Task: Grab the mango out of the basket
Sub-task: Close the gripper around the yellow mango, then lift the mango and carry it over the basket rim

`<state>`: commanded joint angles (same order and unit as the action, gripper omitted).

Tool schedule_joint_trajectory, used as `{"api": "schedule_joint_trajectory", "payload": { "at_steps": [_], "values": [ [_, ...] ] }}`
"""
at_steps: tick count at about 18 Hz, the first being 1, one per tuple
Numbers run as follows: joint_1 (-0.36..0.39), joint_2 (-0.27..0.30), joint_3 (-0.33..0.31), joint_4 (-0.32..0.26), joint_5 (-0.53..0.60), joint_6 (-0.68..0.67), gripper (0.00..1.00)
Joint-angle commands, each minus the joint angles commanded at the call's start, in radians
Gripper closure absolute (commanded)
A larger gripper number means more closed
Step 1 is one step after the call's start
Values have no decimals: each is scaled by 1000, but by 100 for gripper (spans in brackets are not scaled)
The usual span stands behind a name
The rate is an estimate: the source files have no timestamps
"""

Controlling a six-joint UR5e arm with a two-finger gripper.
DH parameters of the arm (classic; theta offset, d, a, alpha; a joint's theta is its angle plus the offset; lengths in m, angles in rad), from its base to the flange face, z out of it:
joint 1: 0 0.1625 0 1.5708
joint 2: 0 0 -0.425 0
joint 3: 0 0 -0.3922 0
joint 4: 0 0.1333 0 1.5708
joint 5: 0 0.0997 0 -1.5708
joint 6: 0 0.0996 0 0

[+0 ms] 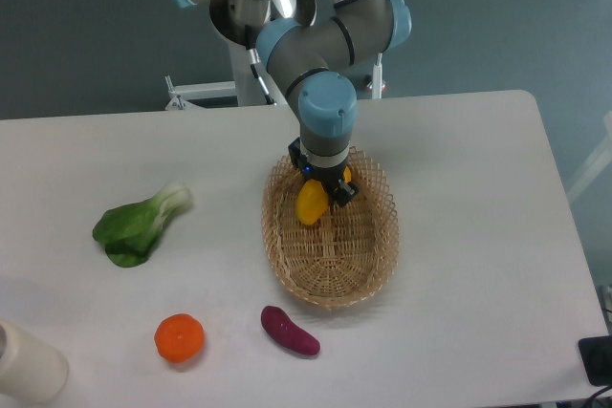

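The mango (310,204) is a glossy yellow oblong fruit held on its side over the far half of the wicker basket (330,269). My gripper (323,200) comes down from above with its dark fingers on either side of the mango's middle, shut on it. The mango's underside hangs just above or at the basket floor; I cannot tell if it touches. The gripper's body hides the mango's middle.
A green leafy vegetable (139,225) lies at the left. A round orange fruit (180,338) and a dark purple oblong vegetable (290,331) lie near the front. A white cylinder (29,365) stands at the front left corner.
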<state>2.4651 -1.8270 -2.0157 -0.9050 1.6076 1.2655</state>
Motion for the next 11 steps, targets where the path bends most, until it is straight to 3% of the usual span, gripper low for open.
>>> {"api": "schedule_joint_trajectory", "payload": {
  "at_steps": [4, 7, 11],
  "values": [
    [0, 0, 61, -64, 17, 0, 72],
    [2, -2, 132, -168, 18, -2, 72],
    [6, -9, 212, -187, 8, 3, 72]
  ]
}}
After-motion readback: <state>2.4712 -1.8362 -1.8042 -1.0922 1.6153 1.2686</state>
